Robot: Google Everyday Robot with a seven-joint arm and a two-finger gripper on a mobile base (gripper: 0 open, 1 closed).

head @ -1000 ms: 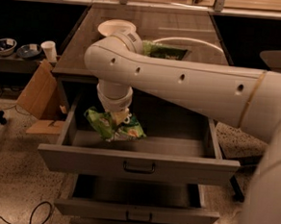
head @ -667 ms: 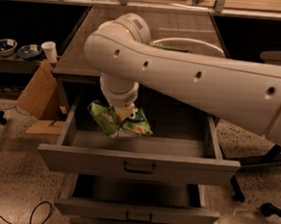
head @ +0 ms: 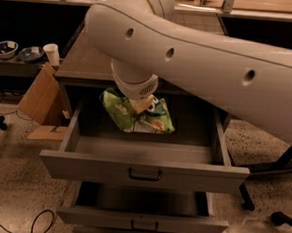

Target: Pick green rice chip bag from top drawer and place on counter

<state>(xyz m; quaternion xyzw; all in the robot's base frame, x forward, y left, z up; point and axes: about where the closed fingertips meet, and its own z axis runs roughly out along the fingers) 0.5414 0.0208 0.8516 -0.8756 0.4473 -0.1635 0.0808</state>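
The green rice chip bag [head: 136,115] is bright light-green and crumpled. It hangs from my gripper [head: 143,104] above the open top drawer [head: 143,171], near the back edge of the drawer. My gripper is shut on the bag's top, under the white wrist. The drawer is pulled out, with a dark loop handle [head: 144,175] on its front. The counter [head: 87,59] is the dark wood-grain top behind the drawer; my large white arm covers most of it.
A second drawer [head: 139,219] below is also partly open. A cardboard piece [head: 39,96] leans at the cabinet's left. A white cup [head: 52,54] and bowls [head: 4,49] sit on a low shelf at far left. A dark chair base [head: 279,218] stands at the right.
My arm has risen, lifting the green bag up out of the drawer interior to about counter-edge height.
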